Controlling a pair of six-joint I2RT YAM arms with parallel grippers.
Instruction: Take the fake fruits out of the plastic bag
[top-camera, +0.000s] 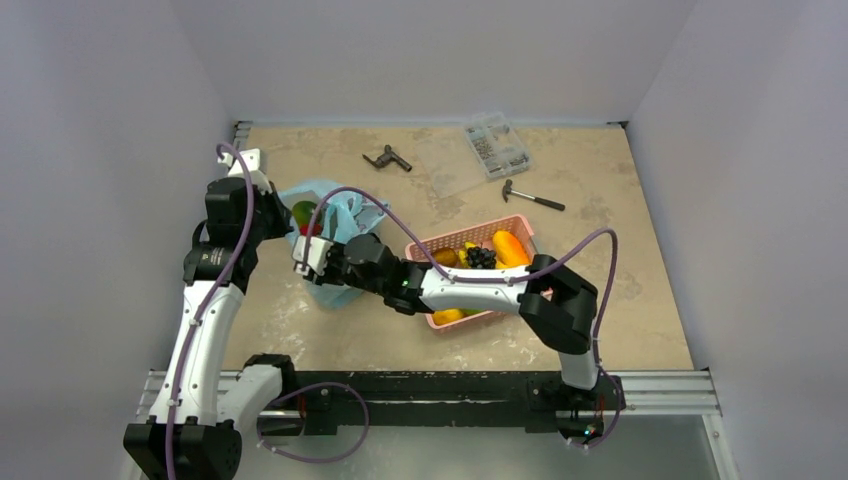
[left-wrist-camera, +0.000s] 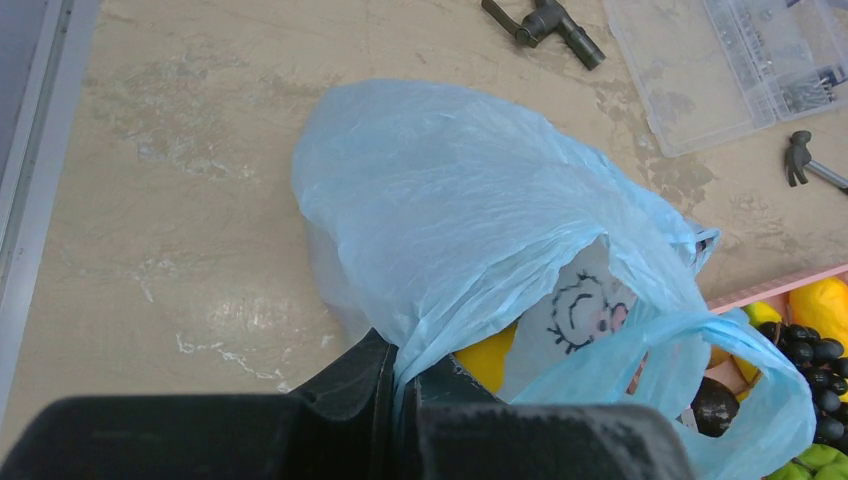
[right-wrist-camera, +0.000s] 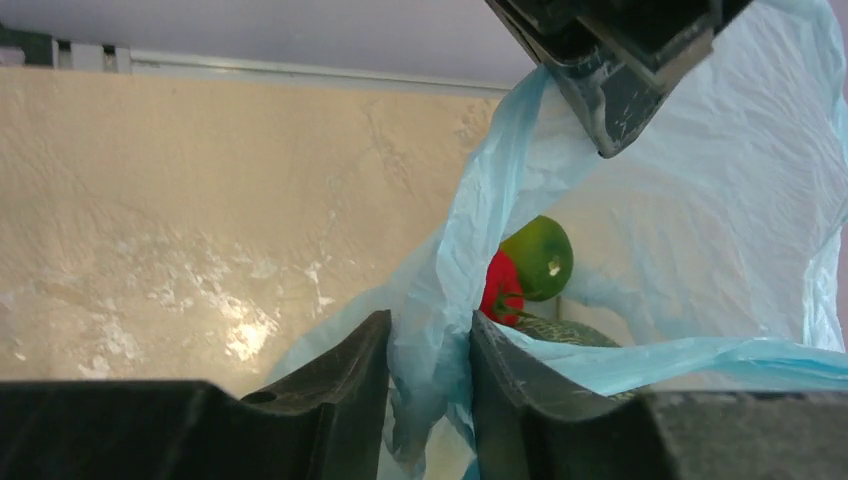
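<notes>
Pinching thin film, your left end effector (left-wrist-camera: 400, 402) and right end effector (right-wrist-camera: 430, 388) are each holding the bag (left-wrist-camera: 450, 200) near the left edge of the tabletop (top-camera: 600, 200), with the tomato (right-wrist-camera: 499, 288) and melon (right-wrist-camera: 560, 331) lying inside. Pulling harder, you are risking tearing it.

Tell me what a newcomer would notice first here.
The pale blue bag lies at the table's left, rim pinched by the left fingers and right fingers. Through its mouth show a red-green fruit and a netted melon. A pink basket of fruit sits to its right.
</notes>
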